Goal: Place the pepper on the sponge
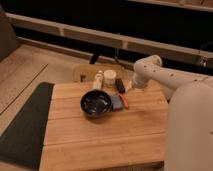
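A small orange-red pepper (125, 103) lies on the wooden table (105, 140), along the right edge of the blue-grey sponge (117, 101); I cannot tell whether it rests on the sponge or just beside it. The sponge sits against the right side of the round black bowl (96, 104). My gripper (128, 89) hangs at the end of the white arm, just above and behind the pepper and sponge, near the table's back edge.
A white cup (109, 77) and a small bottle (98, 80) stand at the back of the table, with a dark object (120, 85) beside them. A dark mat (25, 125) lies left of the table. A yellowish seat (85, 71) stands behind the table.
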